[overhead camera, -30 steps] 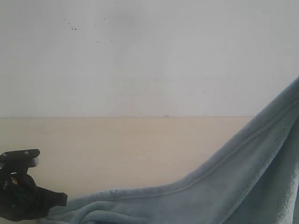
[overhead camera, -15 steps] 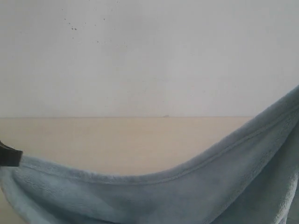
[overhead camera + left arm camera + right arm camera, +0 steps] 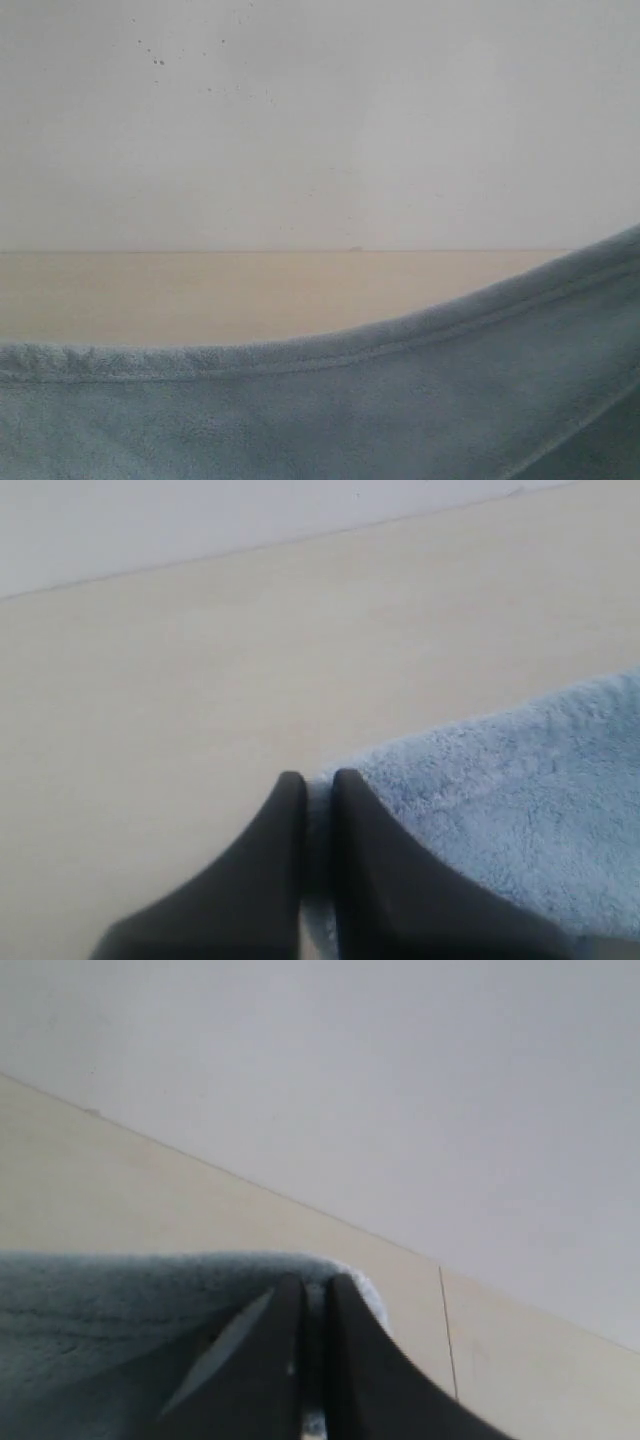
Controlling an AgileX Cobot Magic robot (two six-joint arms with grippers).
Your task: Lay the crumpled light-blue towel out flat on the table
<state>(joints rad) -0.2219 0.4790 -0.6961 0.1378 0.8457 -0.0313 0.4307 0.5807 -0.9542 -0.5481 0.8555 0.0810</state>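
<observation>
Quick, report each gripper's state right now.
Left gripper: closed on a corner of the towel.
Right gripper: closed on the towel's edge.

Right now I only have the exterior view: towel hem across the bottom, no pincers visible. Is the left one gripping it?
Observer: Yes. The left wrist view shows the left pincer shut on the towel at its edge.
Operator: And the right?
Observer: Right pincer is shut on the towel too, with a fold of cloth showing past its tips.
Operator: Anything on the table near it?
Observer: A thin dark line runs across the table beside that pincer.
</observation>
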